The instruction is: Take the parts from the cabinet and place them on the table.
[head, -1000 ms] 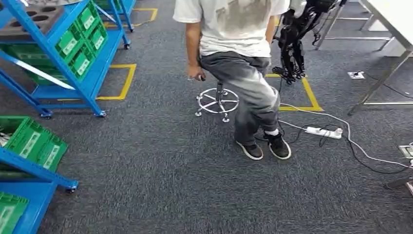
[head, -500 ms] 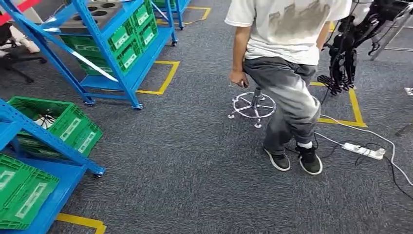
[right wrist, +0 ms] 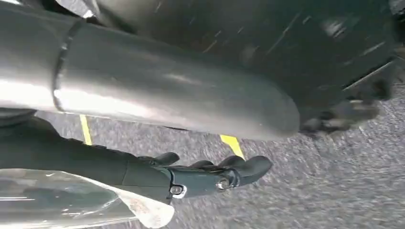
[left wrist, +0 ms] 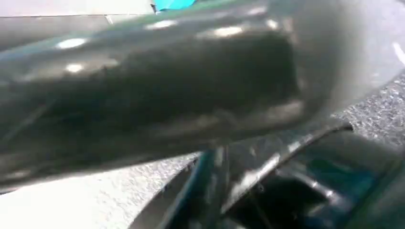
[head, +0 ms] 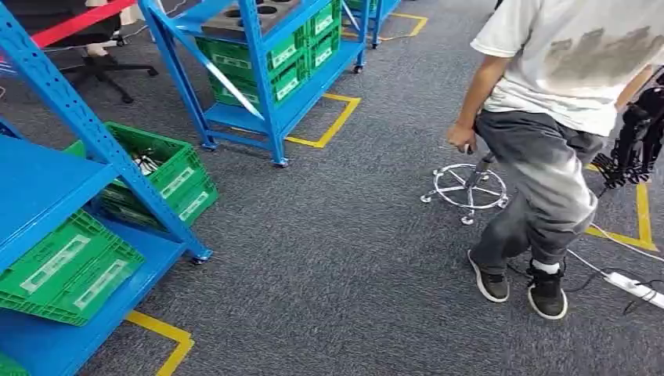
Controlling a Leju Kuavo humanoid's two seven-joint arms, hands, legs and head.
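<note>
A blue cabinet rack stands close on my left in the head view, with green bins on its bottom shelf and another green bin behind it holding dark cables or parts. A second blue rack farther back carries green bins and a grey tray with round holes. In the right wrist view my right hand hangs over the carpet, its dark fingers loosely stretched with nothing between them; a clear glossy sheet lies beside the wrist. The left wrist view is blurred: a dark shape under a silver tube.
A person sits on a stool with a chrome ring base at the right. A white power strip and cables lie by the person's feet. Yellow tape marks the grey carpet. A dark office chair stands at the back left.
My view has swung to the left: the person and stool slid to the right, the table left the picture, and the near blue rack with its green bins now fills more of the left side.
</note>
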